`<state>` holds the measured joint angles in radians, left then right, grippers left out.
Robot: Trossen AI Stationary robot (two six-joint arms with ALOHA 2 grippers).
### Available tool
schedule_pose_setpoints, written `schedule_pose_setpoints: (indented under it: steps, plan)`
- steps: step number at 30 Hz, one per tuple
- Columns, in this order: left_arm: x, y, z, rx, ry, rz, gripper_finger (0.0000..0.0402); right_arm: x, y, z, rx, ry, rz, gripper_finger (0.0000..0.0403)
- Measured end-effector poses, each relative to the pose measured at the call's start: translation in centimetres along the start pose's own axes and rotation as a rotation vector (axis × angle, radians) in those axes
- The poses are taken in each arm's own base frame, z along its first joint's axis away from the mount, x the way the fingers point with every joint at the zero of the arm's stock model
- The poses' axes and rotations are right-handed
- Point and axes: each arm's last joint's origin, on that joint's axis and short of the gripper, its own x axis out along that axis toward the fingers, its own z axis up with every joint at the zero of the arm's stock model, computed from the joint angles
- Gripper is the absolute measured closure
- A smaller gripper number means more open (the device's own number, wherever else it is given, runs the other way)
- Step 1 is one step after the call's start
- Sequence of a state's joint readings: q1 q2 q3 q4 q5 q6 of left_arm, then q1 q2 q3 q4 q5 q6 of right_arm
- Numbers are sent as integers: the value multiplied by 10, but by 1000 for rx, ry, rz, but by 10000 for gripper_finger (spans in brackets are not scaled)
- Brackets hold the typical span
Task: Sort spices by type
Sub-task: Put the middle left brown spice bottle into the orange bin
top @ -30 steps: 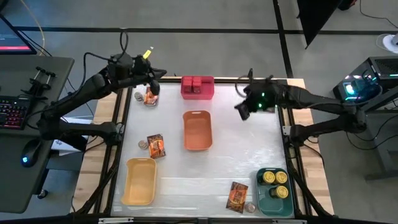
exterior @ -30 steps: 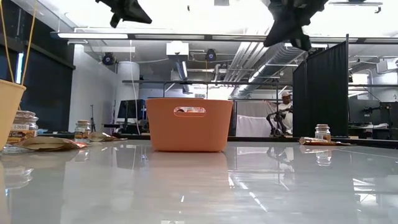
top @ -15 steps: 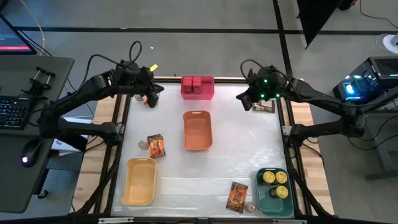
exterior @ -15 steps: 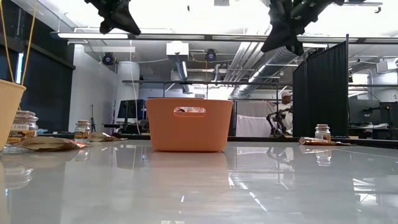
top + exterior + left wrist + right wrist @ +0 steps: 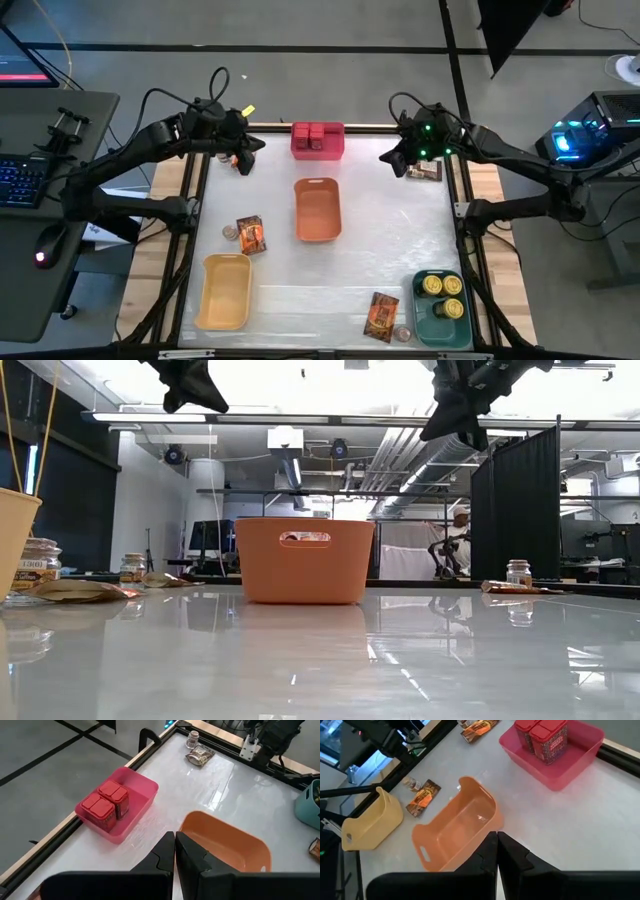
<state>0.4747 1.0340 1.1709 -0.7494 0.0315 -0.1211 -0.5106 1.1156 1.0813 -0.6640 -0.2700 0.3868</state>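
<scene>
Left gripper point(image 5: 174, 851) raised over the far left corner of the white glossy table point(image 5: 400, 240), fingers pressed fully together, nothing between them. Right gripper point(image 5: 497, 851) raised over the far right corner – also closed tight and empty.

Two red boxes point(image 5: 106, 802) inside the pink plastic bin point(image 5: 318, 141) at the far edge, between the two grippers, touched by neither. Empty orange plastic bin point(image 5: 318, 209) near the table's middle, well apart from both. Printed orange-brown packet point(image 5: 250, 234) with a tiny pale-lidded jar point(image 5: 229, 232) just beside it, left of the orange bin. Second packet point(image 5: 381, 314) and small jar point(image 5: 402, 333) at the near edge, beside the teal bin point(image 5: 423, 318) holding round yellow-topped tins point(image 5: 441, 292). Third packet point(image 5: 199, 755) and jar point(image 5: 192, 739) close under the right gripper. Yellow plastic bin point(image 5: 224, 290) at near left – empty.
</scene>
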Motion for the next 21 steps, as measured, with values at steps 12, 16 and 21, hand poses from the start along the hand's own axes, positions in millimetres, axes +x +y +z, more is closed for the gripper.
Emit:
schedule_pose_setpoints:
  steps: [12,16,21]
  plan:
    - [-7,-4,7,109,-30,-41,398,0,2,3,-2,-21,40,402]
    - [-14,-2,14,82,-60,37,396,0,3,5,-10,-43,49,402]
    - [-2,8,2,-9,121,51,342,0,4,7,-27,-59,52,402]
